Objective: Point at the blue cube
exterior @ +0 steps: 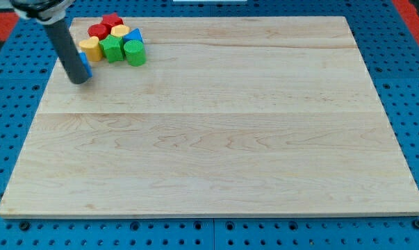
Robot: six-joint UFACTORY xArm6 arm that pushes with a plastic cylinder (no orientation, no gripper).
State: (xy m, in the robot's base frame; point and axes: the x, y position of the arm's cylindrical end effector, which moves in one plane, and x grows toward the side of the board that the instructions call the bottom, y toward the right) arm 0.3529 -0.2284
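Observation:
The blue cube (pixel 87 65) sits near the board's top left corner, mostly hidden behind my dark rod; only a sliver of blue shows on the rod's right side. My tip (pixel 79 80) rests on the board, touching or just in front of the cube's lower left side. The rod rises from there to the view's top left.
A tight cluster lies just right of the cube: a yellow block (pixel 90 48), a green block (pixel 112 48), a green cylinder (pixel 134 53), a blue triangular block (pixel 133 35), a yellow block (pixel 119 31) and two red blocks (pixel 98 30) (pixel 112 21). The wooden board (pixel 216 132) lies on a blue pegboard.

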